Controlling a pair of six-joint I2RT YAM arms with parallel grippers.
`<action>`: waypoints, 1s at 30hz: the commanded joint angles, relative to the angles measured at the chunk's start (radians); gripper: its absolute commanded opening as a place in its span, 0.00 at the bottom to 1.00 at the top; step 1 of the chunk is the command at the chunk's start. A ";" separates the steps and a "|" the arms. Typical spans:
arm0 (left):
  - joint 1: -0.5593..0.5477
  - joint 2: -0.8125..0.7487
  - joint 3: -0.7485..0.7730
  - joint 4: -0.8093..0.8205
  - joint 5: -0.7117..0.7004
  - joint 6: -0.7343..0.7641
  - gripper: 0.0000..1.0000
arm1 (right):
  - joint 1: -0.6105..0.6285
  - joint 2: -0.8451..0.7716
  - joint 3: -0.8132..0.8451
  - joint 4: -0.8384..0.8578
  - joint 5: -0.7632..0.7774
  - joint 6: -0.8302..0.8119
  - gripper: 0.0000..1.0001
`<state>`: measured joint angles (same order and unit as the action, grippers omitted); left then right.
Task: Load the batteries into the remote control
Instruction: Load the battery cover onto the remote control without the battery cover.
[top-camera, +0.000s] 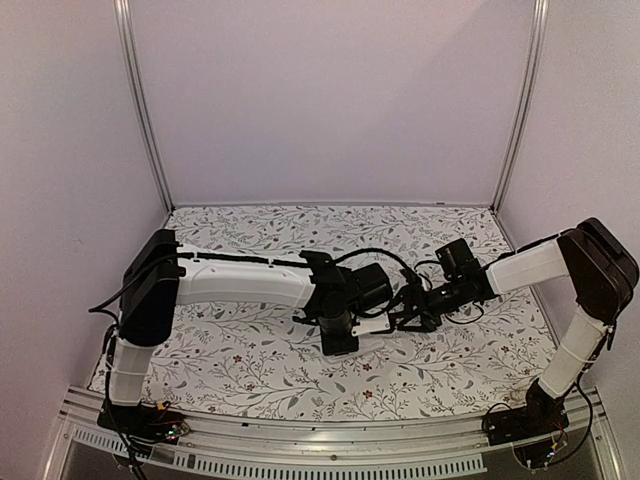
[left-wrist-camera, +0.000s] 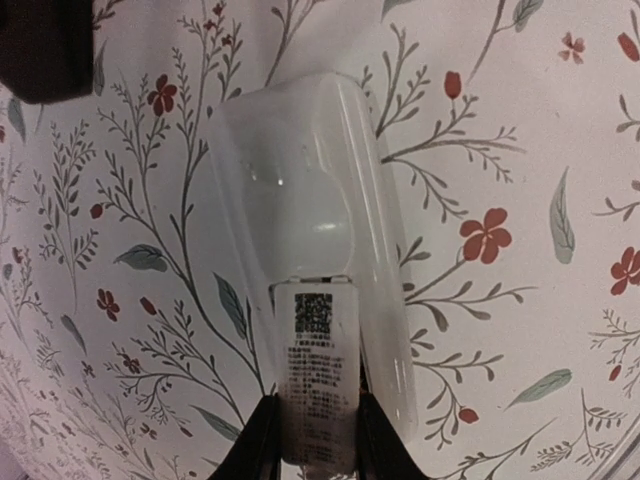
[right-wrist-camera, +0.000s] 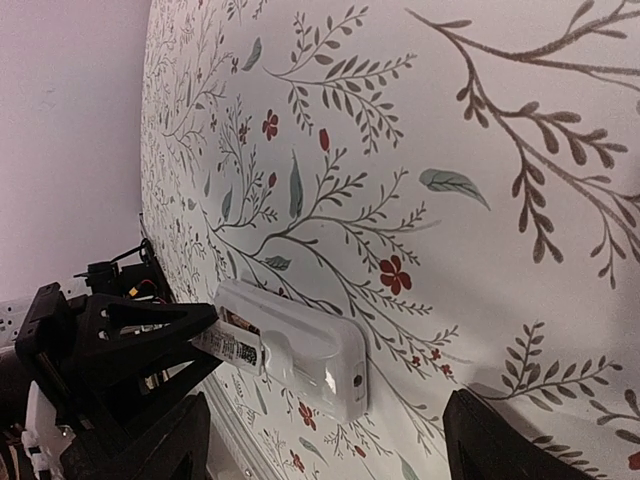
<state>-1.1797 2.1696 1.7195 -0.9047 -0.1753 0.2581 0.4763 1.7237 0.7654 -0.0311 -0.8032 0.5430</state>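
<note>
Over the floral cloth (left-wrist-camera: 520, 120), left pincer (left-wrist-camera: 315, 445) grasping the remote control's battery cover, right pincer (right-wrist-camera: 345, 440) released.

The left fingers (right-wrist-camera: 150, 322) pinch the remote control's labelled battery cover

White remote control (left-wrist-camera: 310, 200), black-printed label (left-wrist-camera: 318, 385), pale cloth (left-wrist-camera: 540, 120) with red flowers (left-wrist-camera: 486, 235), grey-green leaves (left-wrist-camera: 140, 258)
</note>
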 joint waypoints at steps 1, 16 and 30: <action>0.003 0.030 0.020 -0.017 0.005 -0.005 0.23 | -0.008 0.023 0.018 0.014 -0.016 0.008 0.81; 0.007 0.023 0.015 -0.029 0.021 -0.008 0.33 | -0.007 0.028 0.020 0.017 -0.019 0.009 0.81; 0.023 0.013 0.032 -0.036 0.083 -0.025 0.33 | -0.007 0.029 0.023 0.017 -0.020 0.012 0.80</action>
<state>-1.1728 2.1723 1.7218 -0.9211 -0.1402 0.2504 0.4755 1.7351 0.7654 -0.0246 -0.8181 0.5507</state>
